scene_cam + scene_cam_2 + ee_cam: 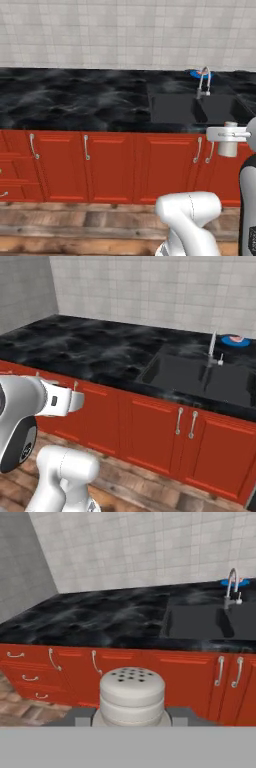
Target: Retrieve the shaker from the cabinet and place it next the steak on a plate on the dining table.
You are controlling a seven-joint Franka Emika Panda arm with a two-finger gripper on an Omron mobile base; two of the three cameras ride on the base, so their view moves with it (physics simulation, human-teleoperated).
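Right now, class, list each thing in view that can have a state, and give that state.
shaker: held upright between the fingers, perforated cap on top
cabinet doors: all shut
drawers: shut
faucet: no water running
sink: empty
plate: on the counter behind the faucet, holding something pink

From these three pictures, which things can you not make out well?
- Pink thing: on the plate, too small to make out; in the hand view the faucet covers it.
- Shaker: its lower body is cut off at the bottom of the hand view.
- Jaws: the shaker hides where they touch it.
- Sink: cut off by the right base view's edge.
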